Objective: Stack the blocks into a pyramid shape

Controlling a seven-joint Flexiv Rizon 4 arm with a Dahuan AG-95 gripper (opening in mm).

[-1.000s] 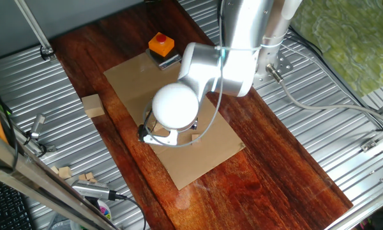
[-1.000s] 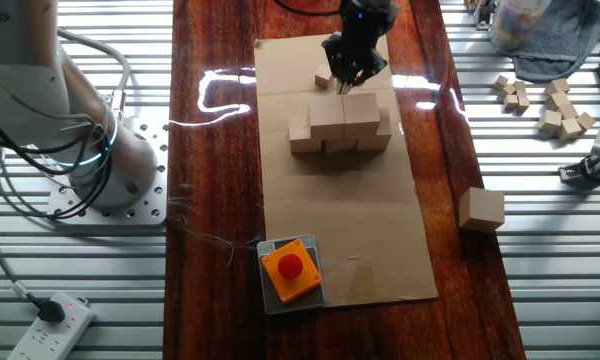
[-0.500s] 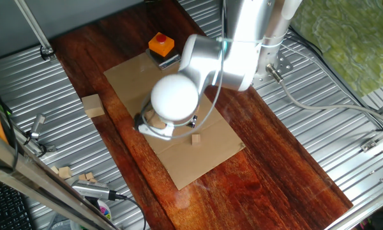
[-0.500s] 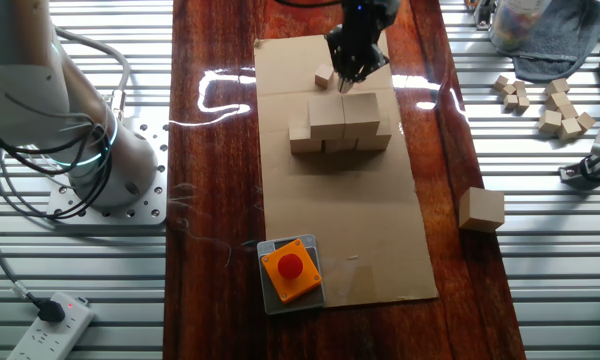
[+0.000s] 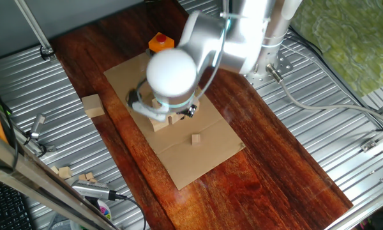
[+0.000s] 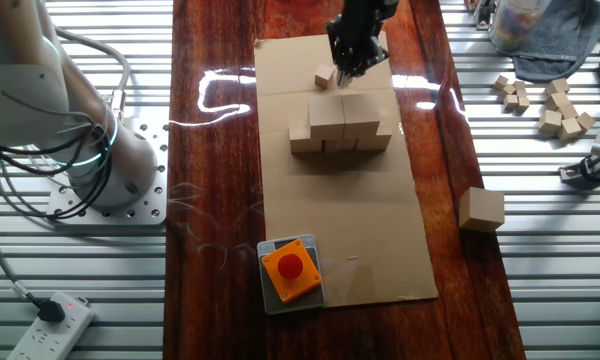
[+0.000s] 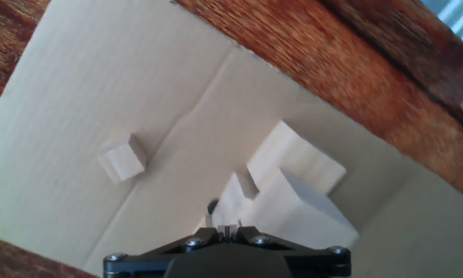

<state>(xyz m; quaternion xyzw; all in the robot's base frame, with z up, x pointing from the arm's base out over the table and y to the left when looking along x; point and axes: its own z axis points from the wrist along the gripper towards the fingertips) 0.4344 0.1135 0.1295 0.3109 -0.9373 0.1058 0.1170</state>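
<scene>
Pale wooden blocks (image 6: 340,128), two tiers, mid-cardboard.

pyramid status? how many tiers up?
Two tiers up: the stack on the cardboard has a bottom row with two blocks on top. The gripper hovers above it, apparently empty. Left: the cap; a spare block sits off the cardboard.

Stacked blocks (image 6: 342,125): maybe five; orange box (image 6: 291,269): one.

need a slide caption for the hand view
Gripper above a partly built stack of wooden blocks on cardboard, tiny cube lying apart.
</scene>
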